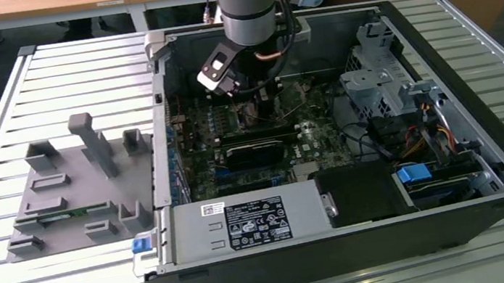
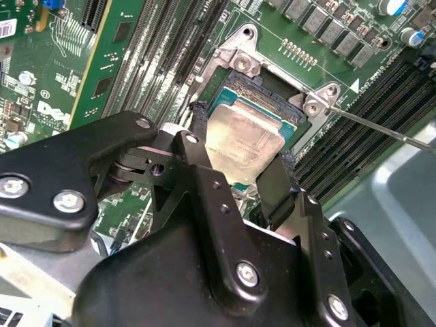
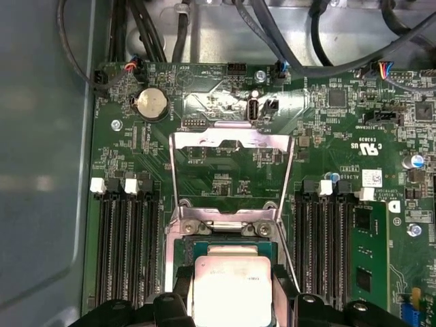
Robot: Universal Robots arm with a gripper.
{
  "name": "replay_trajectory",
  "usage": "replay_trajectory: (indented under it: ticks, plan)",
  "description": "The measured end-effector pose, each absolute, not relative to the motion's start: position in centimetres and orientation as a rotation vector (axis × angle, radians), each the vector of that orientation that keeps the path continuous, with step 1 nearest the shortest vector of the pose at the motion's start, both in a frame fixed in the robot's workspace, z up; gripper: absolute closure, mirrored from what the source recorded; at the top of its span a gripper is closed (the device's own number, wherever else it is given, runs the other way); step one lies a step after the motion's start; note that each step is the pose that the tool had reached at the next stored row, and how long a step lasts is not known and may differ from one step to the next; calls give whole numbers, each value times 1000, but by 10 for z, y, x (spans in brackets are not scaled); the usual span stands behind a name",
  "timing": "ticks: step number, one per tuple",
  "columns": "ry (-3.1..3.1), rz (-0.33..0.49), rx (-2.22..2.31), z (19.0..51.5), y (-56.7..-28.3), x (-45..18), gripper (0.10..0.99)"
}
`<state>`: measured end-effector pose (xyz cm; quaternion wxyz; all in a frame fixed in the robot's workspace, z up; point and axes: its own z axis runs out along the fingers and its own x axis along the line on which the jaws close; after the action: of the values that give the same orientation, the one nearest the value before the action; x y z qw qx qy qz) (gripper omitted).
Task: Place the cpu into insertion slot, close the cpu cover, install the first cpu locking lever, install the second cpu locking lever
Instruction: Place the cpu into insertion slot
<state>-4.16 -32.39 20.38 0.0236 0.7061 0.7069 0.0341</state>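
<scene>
In the exterior view my gripper point(image 1: 262, 103) reaches down into the open computer case over the green motherboard point(image 1: 235, 165). Both wrist views show the cpu point(image 2: 245, 146) point(image 3: 231, 289), a silver-topped square chip, between my two black fingers point(image 2: 197, 129), which press on its opposite edges. My gripper point(image 2: 242, 136) point(image 3: 231, 279) is shut on it. The chip is level at the black-framed insertion slot point(image 2: 262, 85) point(image 3: 269, 248). The cpu cover point(image 3: 204, 138), a silvery frame with a cut-out middle, stands swung open beyond the slot. A thin metal lever rod point(image 2: 381, 131) sticks out beside the socket.
Black memory slots point(image 3: 126, 245) flank the socket on both sides. Cables point(image 3: 286, 41) run along the case wall. In the case are a power supply point(image 1: 243, 223) and a drive cage point(image 1: 382, 88). A grey fixture plate point(image 1: 73, 187) lies on the slatted table at the exterior view's left.
</scene>
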Motion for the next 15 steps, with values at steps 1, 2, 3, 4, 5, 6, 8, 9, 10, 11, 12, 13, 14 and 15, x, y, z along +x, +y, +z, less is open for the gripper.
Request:
replay_trajectory:
  ticks: [1, 2, 3, 4, 5, 6, 8, 9, 10, 11, 12, 13, 14, 15]
  plan:
    - [2188, 105, 2186, 203, -324, -42, 545]
    - [2188, 105, 2186, 203, -324, -42, 545]
    - [2188, 105, 2186, 203, -323, -42, 545]
    - [2188, 105, 2186, 202, -323, -42, 545]
    - [2188, 106, 2186, 202, -323, -42, 545]
    - [2188, 106, 2186, 201, -323, -43, 545]
    - [2188, 106, 2186, 200, -322, -43, 545]
    - [2188, 105, 2186, 199, -322, -43, 545]
    - [2188, 106, 2186, 199, -322, -43, 545]
    - [2188, 105, 2186, 198, -321, -43, 545]
    - [2188, 105, 2186, 198, -321, -43, 545]
    - [2188, 105, 2186, 198, -321, -43, 545]
    - [2188, 105, 2186, 197, -321, -43, 545]
    - [2188, 106, 2186, 197, -320, -44, 545]
